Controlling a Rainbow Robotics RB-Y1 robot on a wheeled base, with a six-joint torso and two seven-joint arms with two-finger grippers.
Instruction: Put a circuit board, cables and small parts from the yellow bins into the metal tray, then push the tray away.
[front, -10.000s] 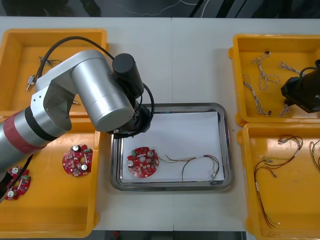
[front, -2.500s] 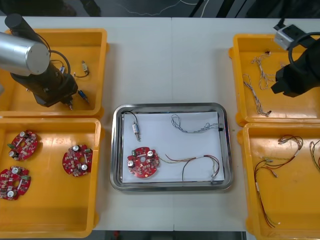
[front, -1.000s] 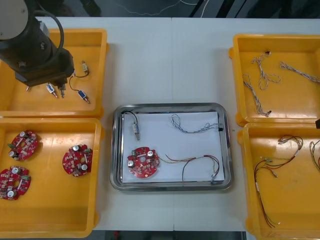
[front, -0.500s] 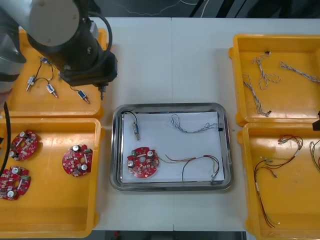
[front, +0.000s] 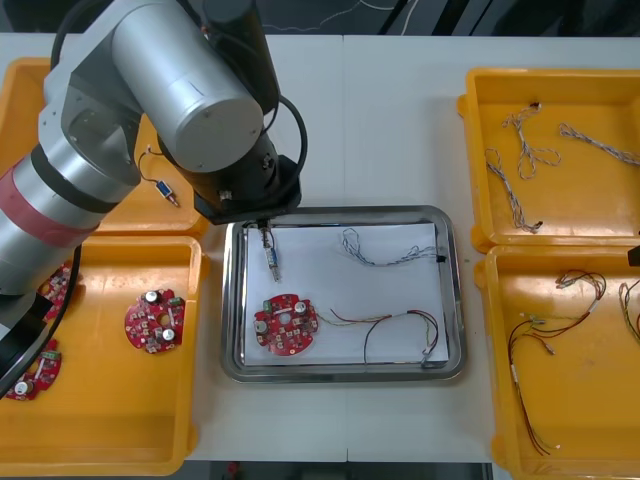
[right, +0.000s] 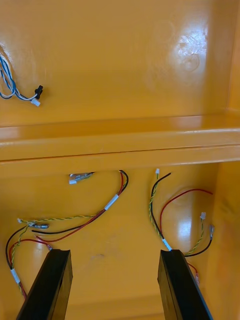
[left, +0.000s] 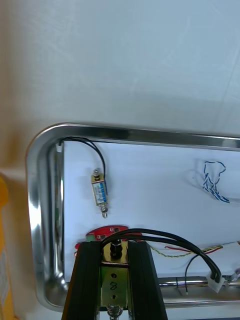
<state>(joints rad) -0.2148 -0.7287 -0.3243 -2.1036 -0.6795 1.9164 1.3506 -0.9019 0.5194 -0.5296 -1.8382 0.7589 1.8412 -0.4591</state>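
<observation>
Tabletop tray (front: 455, 300) lies under the left gripper (left: 114, 250), clamped on a small part (left: 114, 280); its trailing cable (left: 165, 239) could snag on release. Right gripper (right: 116, 255) hangs wide.

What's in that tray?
A red circuit board, blue and white cable, red and yellow cable and small metal part. The left tool, gripping a second part, hangs over the tray's far left corner, hiding some rim. The right tool idles over a yellow bin.
</observation>
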